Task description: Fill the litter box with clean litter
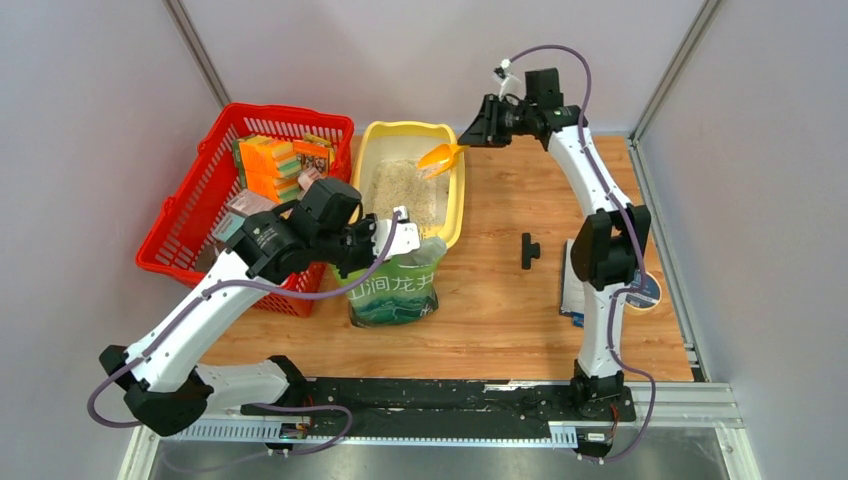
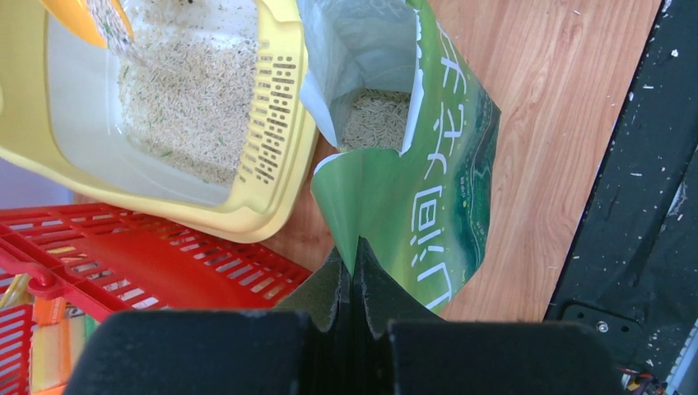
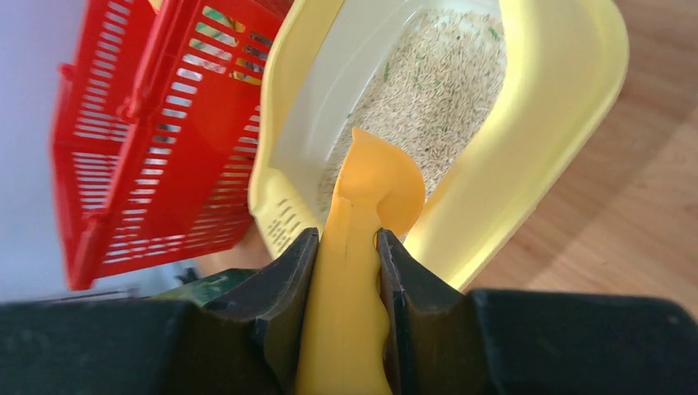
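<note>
The pale yellow litter box point(image 1: 372, 140) stands at the back of the table with beige litter point(image 1: 405, 190) spread inside. It also shows in the left wrist view point(image 2: 272, 189) and the right wrist view point(image 3: 568, 90). My right gripper point(image 1: 478, 128) is shut on the handle of an orange scoop point(image 1: 441, 156), whose bowl is tilted down over the box point(image 3: 374, 185). My left gripper point(image 1: 385, 240) is shut on the top edge of the green pouch point(image 1: 395, 285), holding it open; litter shows inside the pouch point(image 2: 374, 119).
A red mesh basket point(image 1: 190, 215) with coloured packs stands left of the litter box, touching my left arm. A small black part point(image 1: 528, 250) lies on the wood right of the pouch. A white and blue item point(image 1: 645, 290) sits by the right arm.
</note>
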Robot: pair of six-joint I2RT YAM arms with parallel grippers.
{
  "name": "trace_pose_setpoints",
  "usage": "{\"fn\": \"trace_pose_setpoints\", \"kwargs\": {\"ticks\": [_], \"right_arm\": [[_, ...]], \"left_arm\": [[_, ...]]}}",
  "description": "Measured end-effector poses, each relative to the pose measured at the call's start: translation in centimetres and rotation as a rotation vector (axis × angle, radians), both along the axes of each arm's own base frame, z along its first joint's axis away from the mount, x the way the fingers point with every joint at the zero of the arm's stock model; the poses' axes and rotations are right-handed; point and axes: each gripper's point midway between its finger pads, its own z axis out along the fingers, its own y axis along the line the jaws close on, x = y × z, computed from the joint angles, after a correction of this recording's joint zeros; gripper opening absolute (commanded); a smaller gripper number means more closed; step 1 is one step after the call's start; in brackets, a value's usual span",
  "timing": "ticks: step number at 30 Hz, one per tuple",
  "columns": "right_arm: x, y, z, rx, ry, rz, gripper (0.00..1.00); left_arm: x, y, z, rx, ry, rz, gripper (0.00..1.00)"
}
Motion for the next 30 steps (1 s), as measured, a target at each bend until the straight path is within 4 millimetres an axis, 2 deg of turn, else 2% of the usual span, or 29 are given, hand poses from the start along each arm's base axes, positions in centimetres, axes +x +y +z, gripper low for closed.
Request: {"fn": "trace_pose_setpoints", "kwargs": {"ticks": [3, 7, 12, 14, 16, 19, 22, 25, 27, 29, 30], "right_arm": [[-0.4, 1.9, 0.5, -0.111, -0.140, 0.023, 0.00], [-1.7, 4.0, 0.2, -0.295, -0.323, 0.085, 0.00], [-4.0, 5.2, 0.1, -0.534, -0.536, 0.158, 0.00], [-4.9, 5.4, 1.5, -0.564, -0.587, 0.172, 0.00], [-5.7, 4.8, 3.6, -0.572, -0.616, 0.171, 0.00], [-7.3, 3.1, 8.5, -0.548, -0.672, 0.146, 0.00], [-11.6, 0.8, 14.9, -0.490, -0.755, 0.136, 0.00], [-17.7, -0.3, 19.0, -0.407, -0.827, 0.215, 0.00], [-22.2, -0.6, 20.1, -0.348, -0.839, 0.309, 0.00], [-25.8, -0.6, 19.5, -0.300, -0.809, 0.409, 0.00], [-27.0, -0.6, 19.0, -0.284, -0.792, 0.448, 0.00]], "left_arm": [[-0.1, 0.1, 0.0, -0.008, -0.009, 0.001, 0.00], [-0.3, 0.2, 0.0, -0.018, -0.016, -0.001, 0.00], [-0.5, 0.2, 0.0, -0.025, -0.014, -0.007, 0.00], [-0.5, 0.2, 0.0, -0.028, -0.013, -0.009, 0.00], [-0.7, 0.2, 0.0, -0.033, -0.013, -0.009, 0.00], [-0.8, 0.3, 0.0, -0.047, -0.022, -0.006, 0.00], [-1.1, 0.6, 0.0, -0.068, -0.032, 0.001, 0.00], [-1.4, 0.7, -0.1, -0.089, -0.038, 0.013, 0.00], [-1.5, 0.8, 0.0, -0.102, -0.037, 0.022, 0.00], [-1.5, 0.7, 0.0, -0.114, -0.033, 0.032, 0.00], [-1.5, 0.7, 0.0, -0.119, -0.030, 0.038, 0.00]]}}
